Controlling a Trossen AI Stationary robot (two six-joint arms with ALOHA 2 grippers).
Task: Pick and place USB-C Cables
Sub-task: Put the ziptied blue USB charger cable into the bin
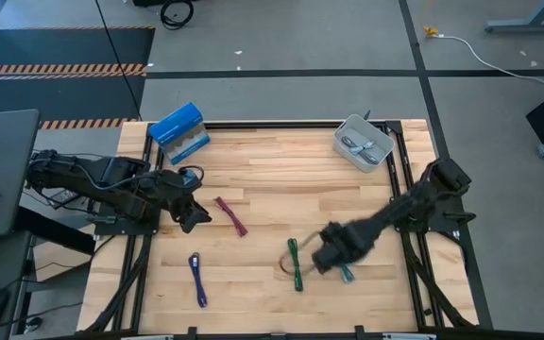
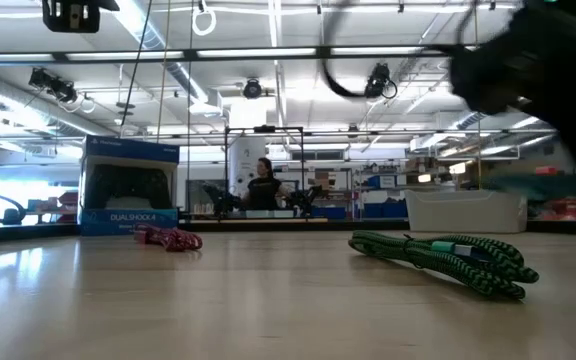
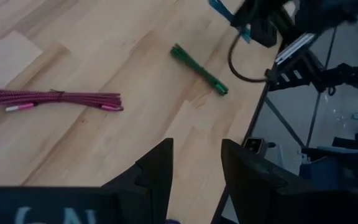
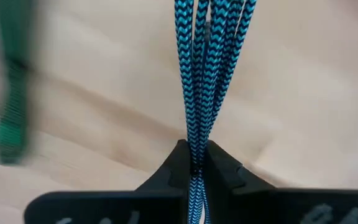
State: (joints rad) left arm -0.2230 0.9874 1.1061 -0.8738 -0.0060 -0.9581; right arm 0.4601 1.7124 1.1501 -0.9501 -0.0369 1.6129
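My right gripper (image 4: 194,167) is shut on the teal cable (image 4: 204,68), near the table's front right (image 1: 333,260). The green cable (image 1: 295,264) lies flat just left of it and also shows in the low view (image 2: 438,255). The maroon cable (image 1: 231,215) lies mid-left and shows in the left wrist view (image 3: 55,99). The purple-blue cable (image 1: 197,280) lies at the front left. My left gripper (image 3: 196,167) (image 1: 195,215) is open and empty, just left of the maroon cable. Two pale cables lie in the clear tray (image 1: 364,144). My right gripper pinches the teal cable bundle (image 4: 196,146) between its two fingertips, several strands together. The strands run straight on past the fingertips, along the fingers. In the low view a blurred teal streak (image 2: 533,185) shows above the table top, so the bundle looks lifted clear.
A blue box (image 1: 179,132) stands at the table's far left corner, and the clear tray stands at the far right corner. Bare wood lies between the cables in the middle of the table (image 1: 281,179). A person (image 2: 264,185) stands far off in the room behind.
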